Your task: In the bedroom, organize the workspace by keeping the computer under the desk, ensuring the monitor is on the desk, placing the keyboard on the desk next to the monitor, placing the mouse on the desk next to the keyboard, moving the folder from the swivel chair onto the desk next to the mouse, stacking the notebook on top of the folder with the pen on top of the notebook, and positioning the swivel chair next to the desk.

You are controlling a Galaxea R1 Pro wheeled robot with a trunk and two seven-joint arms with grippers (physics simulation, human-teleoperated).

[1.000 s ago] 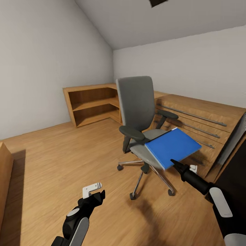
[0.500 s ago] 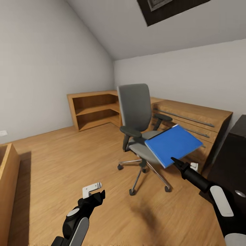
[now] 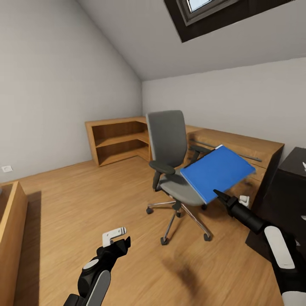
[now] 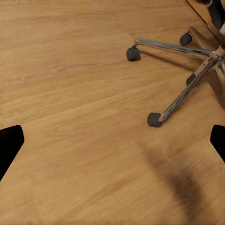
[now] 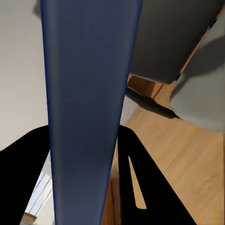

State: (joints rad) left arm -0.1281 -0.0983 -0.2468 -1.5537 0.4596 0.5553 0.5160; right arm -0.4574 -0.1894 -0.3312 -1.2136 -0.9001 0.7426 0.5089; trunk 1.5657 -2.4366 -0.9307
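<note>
Attic room of a home, fitted out as a study corner. Evidence: grey-white sloped walls [image 3: 63,63] meeting an angled ceiling, with a dark-framed skylight [image 3: 204,10] at the upper right of the frame. Light wood floor [image 3: 85,195] throughout. Low light-wood shelving [image 3: 117,140] runs along the far corner, continuing as a drawer front with long rail handles. A grey swivel chair [image 3: 170,148] on a chrome caster base stands at centre. White wall socket [image 3: 6,168] at left.
</note>
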